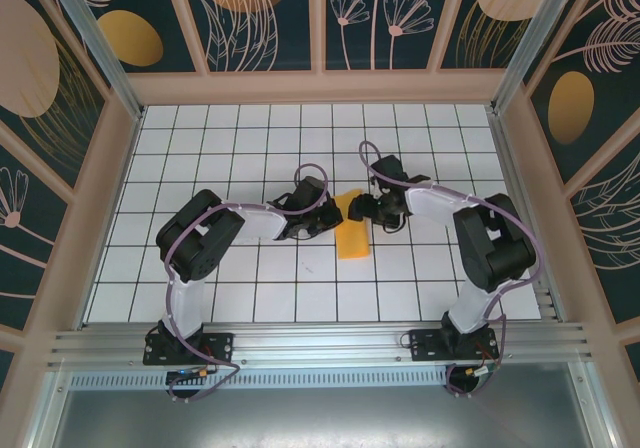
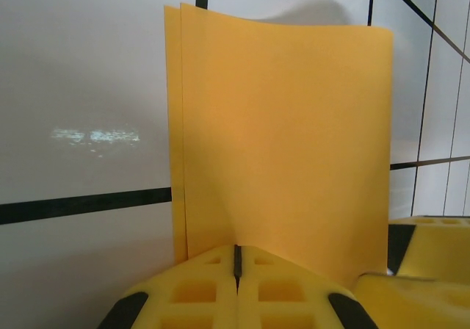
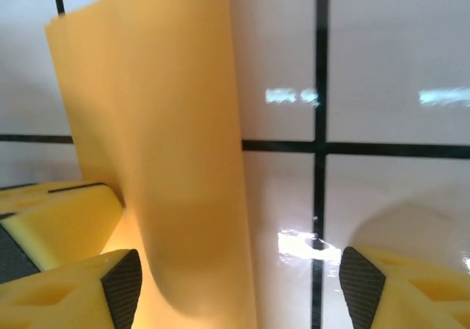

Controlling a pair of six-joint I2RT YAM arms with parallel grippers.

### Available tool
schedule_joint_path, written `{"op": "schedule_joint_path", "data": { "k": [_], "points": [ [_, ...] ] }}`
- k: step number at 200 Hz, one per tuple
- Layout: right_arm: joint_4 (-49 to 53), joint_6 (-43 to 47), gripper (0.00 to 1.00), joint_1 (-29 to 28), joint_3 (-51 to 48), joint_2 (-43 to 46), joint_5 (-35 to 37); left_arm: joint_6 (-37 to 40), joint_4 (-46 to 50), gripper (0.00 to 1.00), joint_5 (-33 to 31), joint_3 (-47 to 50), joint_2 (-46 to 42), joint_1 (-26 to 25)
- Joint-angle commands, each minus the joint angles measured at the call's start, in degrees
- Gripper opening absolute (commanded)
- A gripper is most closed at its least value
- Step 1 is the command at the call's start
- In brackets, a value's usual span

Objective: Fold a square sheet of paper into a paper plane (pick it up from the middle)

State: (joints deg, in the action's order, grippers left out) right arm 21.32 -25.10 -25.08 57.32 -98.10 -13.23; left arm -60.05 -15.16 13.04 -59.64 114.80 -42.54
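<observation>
The thin orange-yellow square sheet of paper (image 2: 294, 138) is doubled over once, with two layers showing along one edge. It sits mid-way across the white gridded bench (image 1: 250, 148), between the arms. The left gripper (image 2: 236, 270) has its fingers pinched shut on the sheet. The right gripper (image 3: 235, 292) straddles its end with fingers wide apart, clamping nothing. I judge that only the first half-fold is made, so the nose and wing creases are still to do.

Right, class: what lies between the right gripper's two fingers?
In the right wrist view, the orange-yellow paper stands in the gap beside one finger; the rest, up to the other finger, is bare white table with a black grid line.
</observation>
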Motion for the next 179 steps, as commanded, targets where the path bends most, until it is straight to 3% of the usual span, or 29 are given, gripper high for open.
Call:
{"op": "schedule_joint_path", "data": {
  "k": [1,23,46,68,110,179],
  "points": [
    [-2.15,1.21,0.74,2.24,-0.19,5.92,-2.95,1.66,3.76,0.00,-1.53,1.02,1.99,-0.23],
    [-4.53,1.53,0.60,2.54,-1.15,7.92,-9.71,1.82,4.09,0.00,-1.79,0.74,2.09,-0.24],
    [-7.95,1.03,0.32,2.58,-1.95,7.13,-16.73,2.04,4.08,0.00,-1.79,0.83,2.06,-0.21],
    [-9.29,0.70,0.20,2.66,-2.01,4.22,-19.07,2.13,4.09,0.00,-1.70,0.70,2.18,-0.26],
    [-12.43,0.23,0.15,3.36,-3.69,-0.42,-22.77,2.21,4.33,0.00,-1.67,0.53,2.21,-0.22],
    [-13.38,1.89,0.16,6.04,-7.78,-5.66,-18.95,2.22,4.13,0.00,-1.04,0.15,3.19,-0.23]
  ]
}}
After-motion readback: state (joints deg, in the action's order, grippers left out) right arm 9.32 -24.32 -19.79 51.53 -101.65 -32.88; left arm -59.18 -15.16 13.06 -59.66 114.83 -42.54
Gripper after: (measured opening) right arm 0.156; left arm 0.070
